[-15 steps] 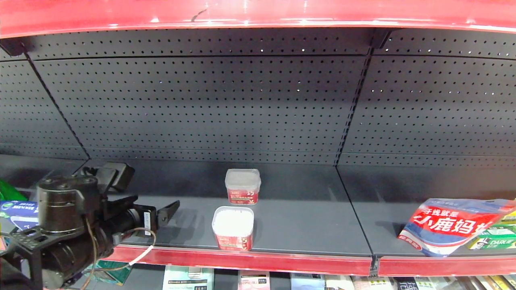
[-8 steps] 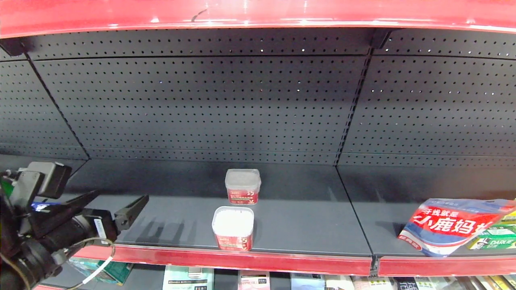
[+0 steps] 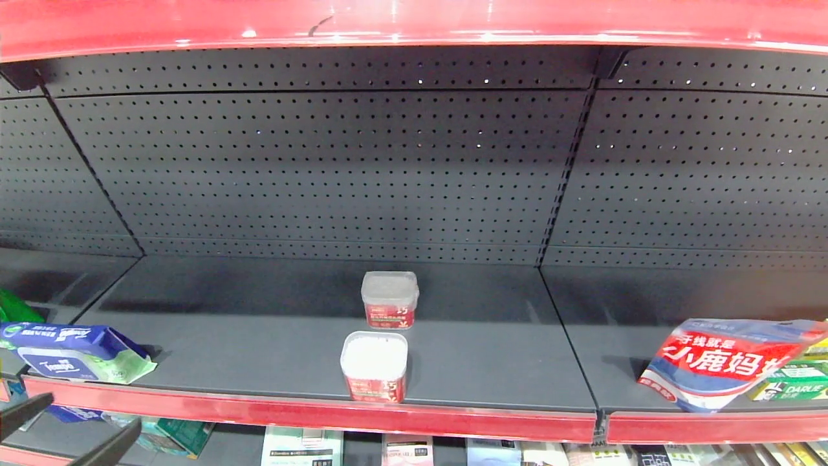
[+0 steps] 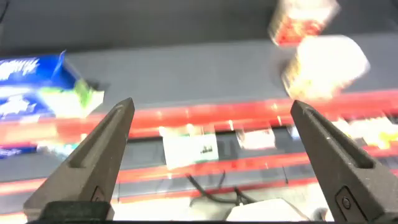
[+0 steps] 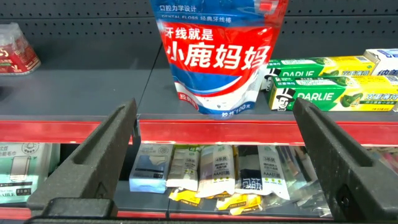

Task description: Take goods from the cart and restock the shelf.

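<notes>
Two small clear tubs with red labels stand mid-shelf, one at the back [image 3: 389, 299] and one near the front edge [image 3: 374, 366]; the left wrist view shows them blurred [image 4: 326, 59]. My left gripper [image 3: 96, 409] is at the bottom left, in front of the shelf's [image 3: 259, 336] red front lip, open and holding nothing [image 4: 212, 104]. A blue tissue pack [image 3: 71, 353] lies on the shelf's left end, just beyond that gripper. My right gripper [image 5: 216, 102] is open and holds nothing, in front of a red-and-blue pouch [image 5: 217, 56].
The pouch [image 3: 724, 359] leans on green toothpaste boxes [image 3: 792, 382] at the right end. The perforated back panel [image 3: 336, 175] and a red upper shelf [image 3: 414, 22] bound the bay. Packets lie on the lower tier [image 5: 211, 171]. Bare shelf lies left and right of the tubs.
My left arm has drawn back from the shelf, and up a little, with its fingers open throughout. This has uncovered the blue tissue pack. The tubs have not moved.
</notes>
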Robot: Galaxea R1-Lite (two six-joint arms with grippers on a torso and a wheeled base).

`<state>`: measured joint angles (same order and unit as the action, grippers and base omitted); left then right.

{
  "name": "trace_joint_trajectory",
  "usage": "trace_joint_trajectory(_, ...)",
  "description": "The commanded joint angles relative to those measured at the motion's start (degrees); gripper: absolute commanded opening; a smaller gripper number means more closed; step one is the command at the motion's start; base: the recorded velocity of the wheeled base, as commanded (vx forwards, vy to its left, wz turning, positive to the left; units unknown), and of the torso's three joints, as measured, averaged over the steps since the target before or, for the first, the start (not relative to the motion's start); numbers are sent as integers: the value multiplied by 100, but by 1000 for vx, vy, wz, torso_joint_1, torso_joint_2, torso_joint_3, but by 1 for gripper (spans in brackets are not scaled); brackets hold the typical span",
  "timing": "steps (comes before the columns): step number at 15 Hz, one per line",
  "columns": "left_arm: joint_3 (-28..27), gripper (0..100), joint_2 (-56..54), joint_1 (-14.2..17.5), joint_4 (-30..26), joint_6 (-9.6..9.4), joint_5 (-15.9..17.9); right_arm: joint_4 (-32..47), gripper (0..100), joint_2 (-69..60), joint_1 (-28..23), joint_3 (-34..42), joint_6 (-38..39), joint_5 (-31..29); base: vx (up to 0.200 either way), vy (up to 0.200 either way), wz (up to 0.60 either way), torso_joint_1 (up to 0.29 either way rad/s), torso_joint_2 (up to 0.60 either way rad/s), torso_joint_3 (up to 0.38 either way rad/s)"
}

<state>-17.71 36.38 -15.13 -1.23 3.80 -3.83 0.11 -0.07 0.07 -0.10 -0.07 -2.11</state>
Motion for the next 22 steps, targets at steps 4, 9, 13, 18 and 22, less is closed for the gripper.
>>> trace_joint_trajectory(4, -391, 100, -3066, 247, -2294, -275, -874, -2, 100, 7, 1, 1, -1, 0, 0, 0, 0, 0, 0, 0)
trace_joint_trajectory(9, -312, 100, -3058, 247, -2241, 209, -1428, -2, 100, 7, 1, 1, -1, 0, 0, 0, 0, 0, 0, 0)
trace_joint_trajectory(13, 409, 100, -3058, 256, -2092, 727, -3353, 7, 100, 7, 1, 1, -1, 9, 0, 0, 0, 0, 0, 0)
trace_joint_trajectory(18, 620, 100, -3058, 256, -1292, 595, -1823, -2, 100, 7, 1, 1, -10, 18, 0, 0, 0, 0, 0, 0)
trace_joint_trajectory(22, 479, 100, -2337, 1065, -1213, 376, -2298, -2, 100, 7, 1, 1, -19, 26, 0, 0, 0, 0, 0, 0)
